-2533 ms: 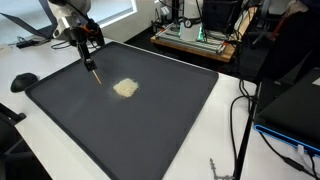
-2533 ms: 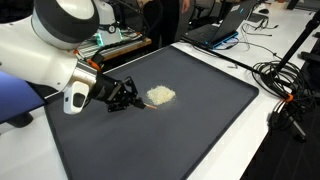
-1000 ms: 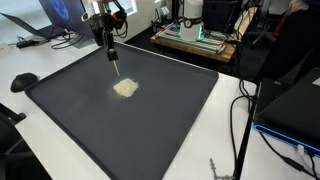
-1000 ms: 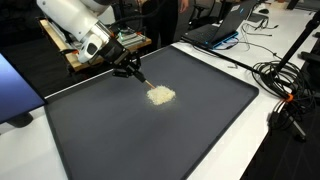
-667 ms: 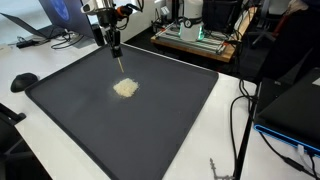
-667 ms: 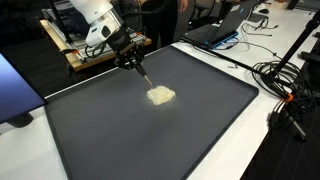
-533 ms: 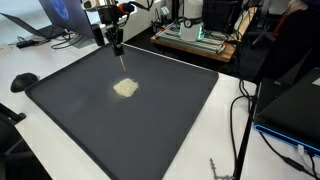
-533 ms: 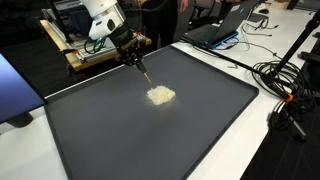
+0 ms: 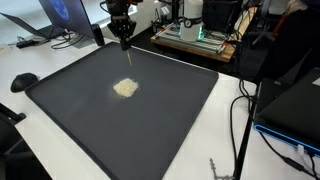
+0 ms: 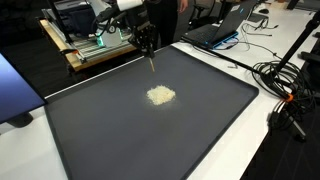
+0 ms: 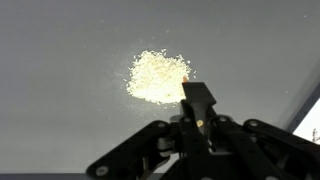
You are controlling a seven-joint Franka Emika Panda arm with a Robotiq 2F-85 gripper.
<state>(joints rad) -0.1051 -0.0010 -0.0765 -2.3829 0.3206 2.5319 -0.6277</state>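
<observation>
— Where's the pile of pale grains (image 9: 125,88)?
— Left of centre on the dark mat (image 9: 180,120), untouched. The gripper (image 9: 124,41), clamped shut on a thin stick (image 9: 127,57), has swung up to the frame's top, well clear of it.

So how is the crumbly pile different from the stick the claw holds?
The pile is pale yellow; the stick looks darker. The pile is wide and lumpy; the stick is thin and straight. The pile lies on the mat; the stick is held up in the shut claw.
</observation>
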